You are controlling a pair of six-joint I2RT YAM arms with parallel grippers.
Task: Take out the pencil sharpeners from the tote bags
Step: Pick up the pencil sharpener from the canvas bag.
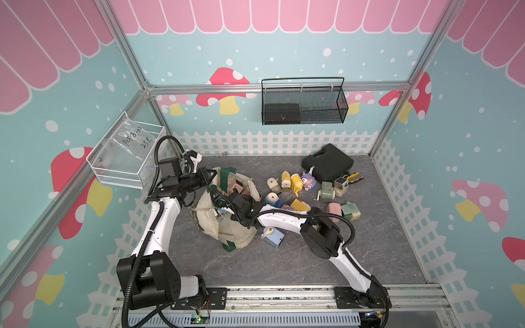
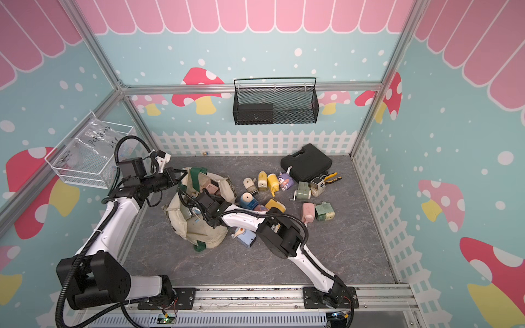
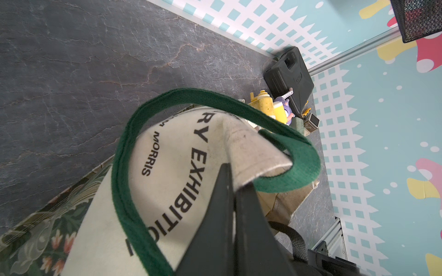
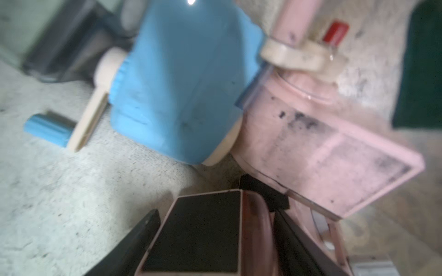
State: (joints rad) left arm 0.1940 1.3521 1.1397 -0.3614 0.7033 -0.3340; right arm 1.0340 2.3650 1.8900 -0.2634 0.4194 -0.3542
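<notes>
Grey marbled tabletop (image 1: pixel 284 264) carries a cream canvas tote bag with dark green straps (image 1: pixel 227 230) towards its left edge. The left gripper (image 3: pixel 233 176) is clenched on the bag's rim. Inside the bag, the right gripper (image 4: pixel 215 212) straddles a pink boxy sharpener with a dark face (image 4: pixel 201 239), which lies lengthwise between the jaws. Whether they squeeze it cannot be told.

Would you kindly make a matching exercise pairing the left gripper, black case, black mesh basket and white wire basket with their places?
1 left gripper
2 black case
3 black mesh basket
4 white wire basket

A hung on the back wall
B jaws shut on the tote bag
C fixed to a side wall
D on the table beside the pliers

Pairs: 1-B; 2-D; 3-A; 4-C
</notes>
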